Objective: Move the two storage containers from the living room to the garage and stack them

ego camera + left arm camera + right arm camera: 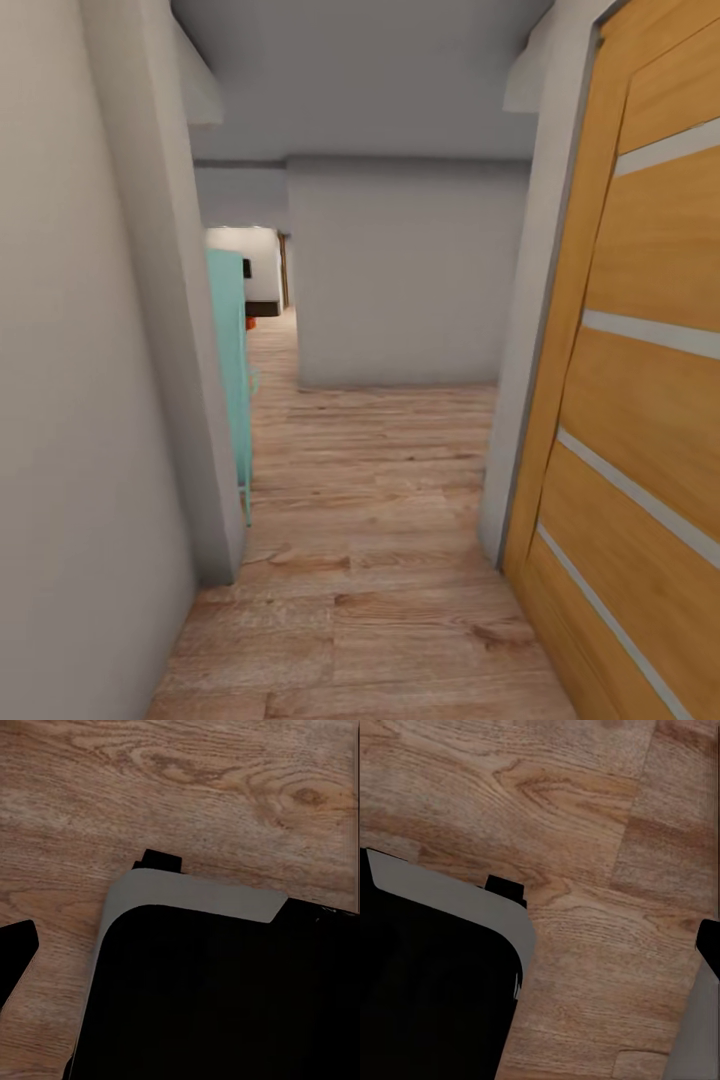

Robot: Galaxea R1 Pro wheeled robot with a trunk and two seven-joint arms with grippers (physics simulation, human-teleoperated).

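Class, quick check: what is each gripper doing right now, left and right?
Left gripper: cannot be told; its wrist view shows the robot's base and wood floor.
Right gripper: cannot be told either.

Narrow corridor, light wood plank floor [370,560] open through frame centre. Left edge: grey wall [70,400], its corner post [190,400] jutting inward. Right edge: wooden door [640,400] angled along passage. Teal cabinet [232,350] behind post, left of centre. Grey wall block [400,270] closes passage ahead; gap continues at its left.
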